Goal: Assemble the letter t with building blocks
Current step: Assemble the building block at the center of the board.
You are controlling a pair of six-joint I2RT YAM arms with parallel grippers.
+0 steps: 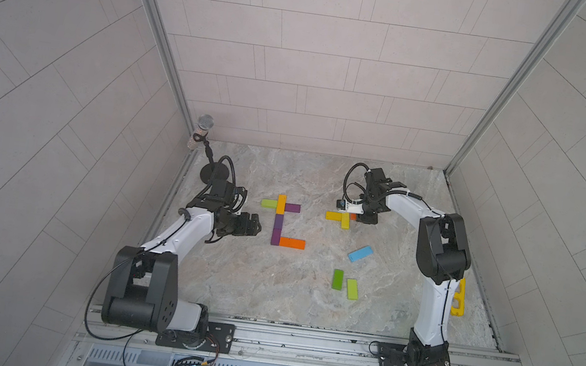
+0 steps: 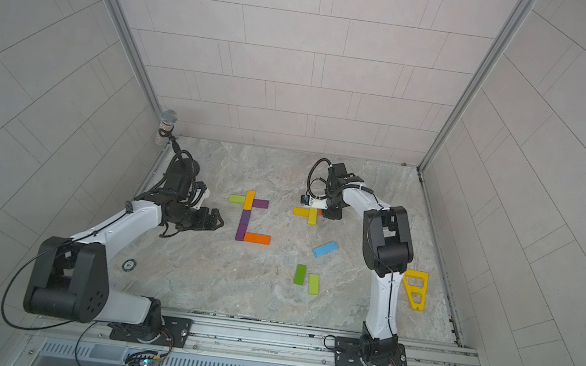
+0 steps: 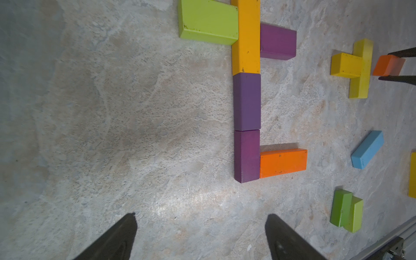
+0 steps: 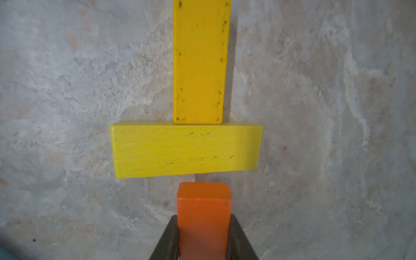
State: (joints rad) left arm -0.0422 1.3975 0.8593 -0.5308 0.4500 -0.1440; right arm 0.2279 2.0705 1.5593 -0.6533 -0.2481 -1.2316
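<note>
Right tool (image 4: 203, 216), jaws closed on an orange block (image 4: 203, 198), holds it just beside, not touching, a lemon-yellow block (image 4: 186, 149) that abuts a golden-yellow block (image 4: 200, 60). Left tool (image 3: 201, 215) hangs wide open and empty above the bench (image 1: 269, 296), near a six-block figure (image 1: 278, 224).

Big bare patch of table (image 1: 231, 287) in front, btw the two arm bases. In the middle the purple-and-orange block shape (image 1: 277, 228) is in the way. A free lane runs btw it and the yellow blocks (image 1: 335, 216). Only a thin gap btw those and the orange block (image 4: 203, 195) in the right gripper (image 4: 203, 216). Blue block (image 1: 360, 253) and two green blocks (image 1: 337, 279) dot the right side, w/ room around. Yellow frame (image 2: 417, 274) hugs the right edge. Mic on its stand (image 1: 206, 123) fills the back left corner.
</note>
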